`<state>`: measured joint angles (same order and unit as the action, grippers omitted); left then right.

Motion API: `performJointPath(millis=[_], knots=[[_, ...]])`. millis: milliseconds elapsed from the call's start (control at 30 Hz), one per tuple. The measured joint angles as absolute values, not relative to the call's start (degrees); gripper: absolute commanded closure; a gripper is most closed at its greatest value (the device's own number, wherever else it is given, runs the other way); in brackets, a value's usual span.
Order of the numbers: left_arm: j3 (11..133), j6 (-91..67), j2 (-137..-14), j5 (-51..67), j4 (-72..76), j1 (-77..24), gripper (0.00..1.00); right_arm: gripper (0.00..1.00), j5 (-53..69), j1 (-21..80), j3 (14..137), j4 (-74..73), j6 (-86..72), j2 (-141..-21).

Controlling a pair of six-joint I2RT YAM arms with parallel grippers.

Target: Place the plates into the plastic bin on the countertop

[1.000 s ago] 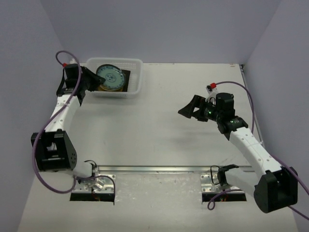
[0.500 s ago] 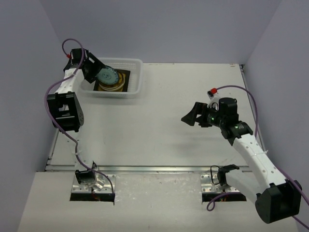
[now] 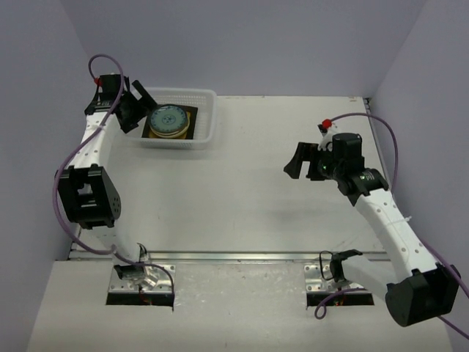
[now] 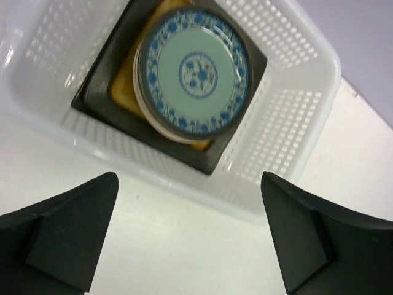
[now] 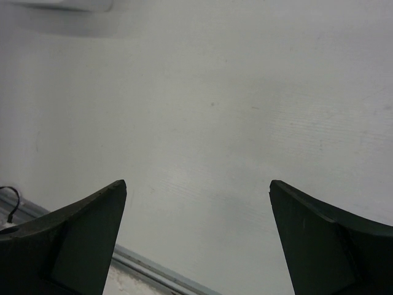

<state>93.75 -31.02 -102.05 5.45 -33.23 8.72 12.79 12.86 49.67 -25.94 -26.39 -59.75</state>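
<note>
Pale lavender walls (image 3: 242, 44) across top and both sides of frame. Two metal base plates, lower left (image 3: 157, 273), lower right (image 3: 315, 273).

Plain pale lavender walls (image 3: 242, 44) enclose three sides.

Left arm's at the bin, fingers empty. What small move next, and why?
Probably draw the left gripper back from the bin: it is open and empty, the blue patterned plate lies flat on the stack inside, and no plate shows on the countertop.
</note>
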Motion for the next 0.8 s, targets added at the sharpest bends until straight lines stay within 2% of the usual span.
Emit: performJointPath(millis=[300, 400, 667, 800], knots=[[73.6, -23.9, -70.9, -1.6, -35.1, -1.0, 0.00, 0.01, -4.9, 12.8, 55.6, -36.3, -20.1, -54.2], [66.7, -21.1, -60.0, 0.3, -32.8, -4.2, 0.00, 0.01, -6.0, 12.8, 55.7, -38.2, -18.5, -49.3], [40.8, -16.3, -33.9, 1.0, -24.1, -4.1, 0.00, 0.01, -3.8, 12.8, 54.9, -39.1, -16.1, -33.8], [37.4, -16.1, -31.1, -0.2, -21.3, -4.1, 0.00, 0.01, -3.0, 12.8, 53.0, -39.0, -16.0, -31.3]])
